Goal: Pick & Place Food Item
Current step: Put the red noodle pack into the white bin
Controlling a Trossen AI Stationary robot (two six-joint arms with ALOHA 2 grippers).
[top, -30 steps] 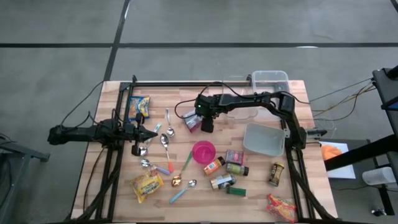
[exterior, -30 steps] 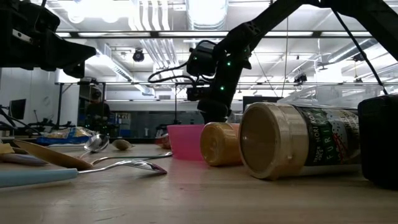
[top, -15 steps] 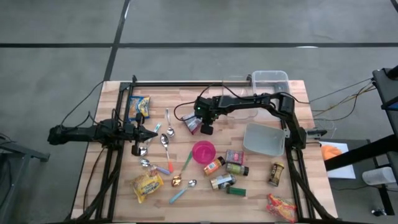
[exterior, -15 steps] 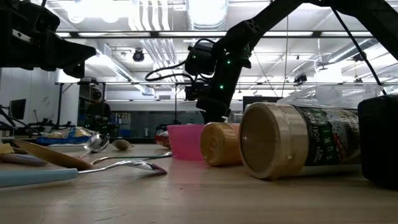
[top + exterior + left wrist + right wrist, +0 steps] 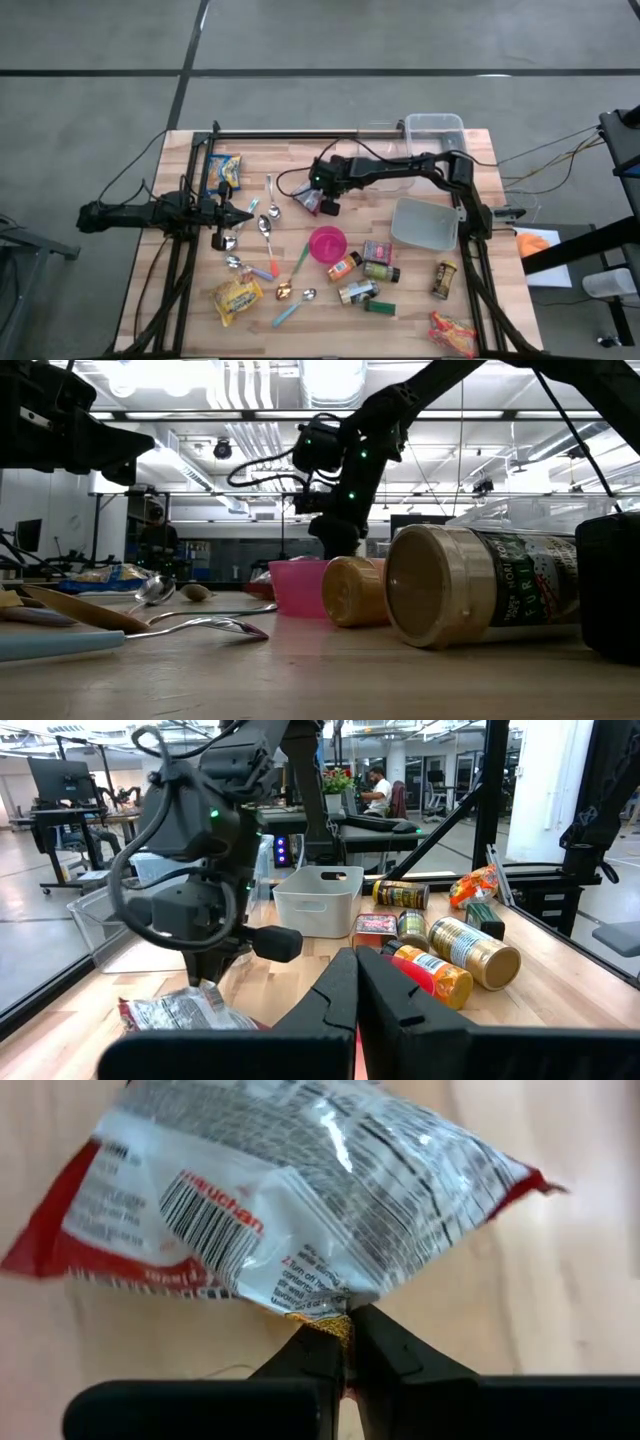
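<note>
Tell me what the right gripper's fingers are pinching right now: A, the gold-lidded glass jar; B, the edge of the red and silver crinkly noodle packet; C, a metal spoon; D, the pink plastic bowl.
B: in the right wrist view the right gripper is shut on the edge of the red and silver crinkly noodle packet, which lies on the wooden table.

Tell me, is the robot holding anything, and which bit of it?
Yes. The right gripper is shut on the noodle packet, pinching its edge. The left gripper is shut on nothing.
</note>
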